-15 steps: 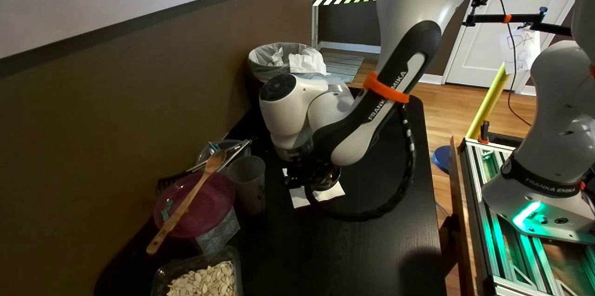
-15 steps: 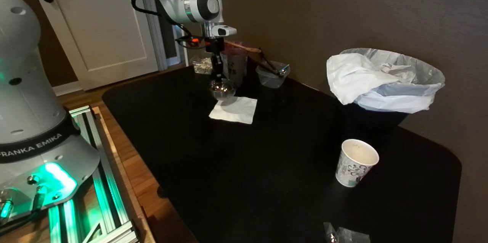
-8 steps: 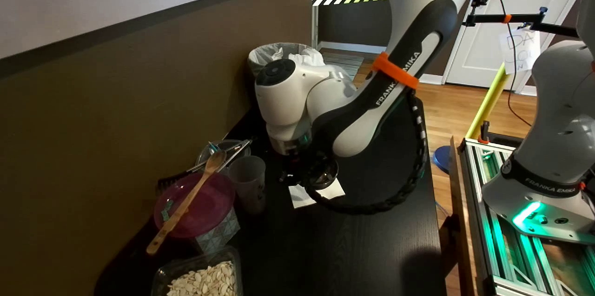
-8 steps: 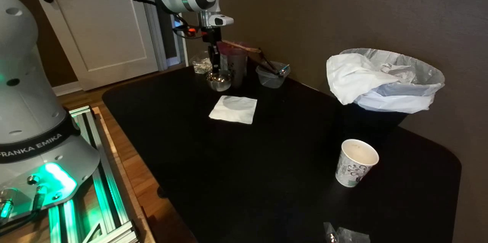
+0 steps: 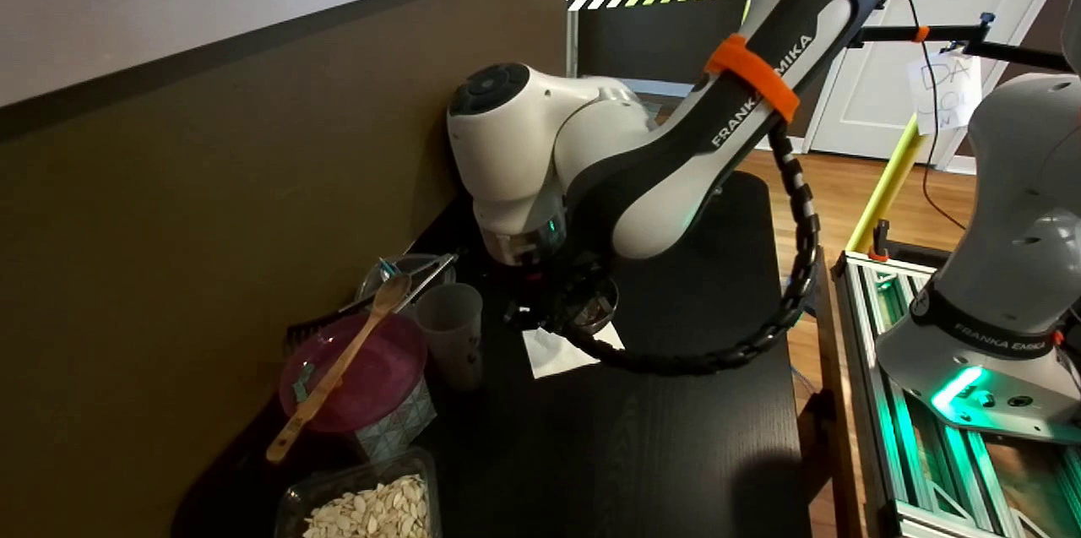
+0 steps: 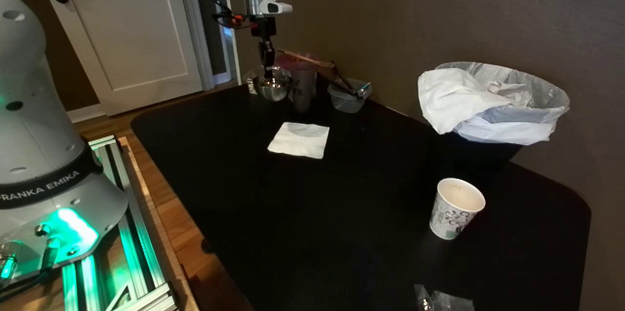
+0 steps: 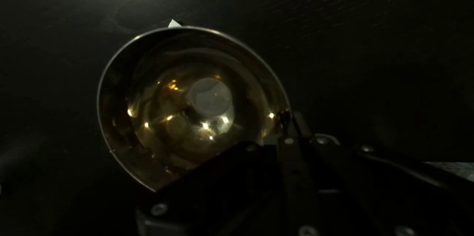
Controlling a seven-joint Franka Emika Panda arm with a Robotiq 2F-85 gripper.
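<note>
A shiny metal bowl [image 6: 273,89] hangs from my gripper [image 6: 268,74] above the black table. My gripper is shut on the bowl's rim, with one finger inside and one outside; in the wrist view the fingertips [image 7: 291,125] pinch the rim at the bowl's right. The bowl's inside [image 7: 211,95] shows reflections and looks empty. In an exterior view the bowl [image 5: 600,310] is partly hidden by the arm and its cable. A white napkin [image 6: 300,140] lies flat on the table below and beside the bowl; it also shows in an exterior view [image 5: 553,355].
A pink bowl [image 5: 372,377] with a wooden spoon [image 5: 338,373], a translucent cup [image 5: 452,335], a utensil container [image 6: 347,98] and a seed container [image 5: 372,508] stand along the wall side. A paper cup [image 6: 454,211], plastic wrap [image 6: 451,301] and a lined trash bin [image 6: 512,120] are farther off.
My gripper has risen with the bowl, moving it up off the napkin and toward the seed container's end of the table. The napkin and the other things have stayed in place.
</note>
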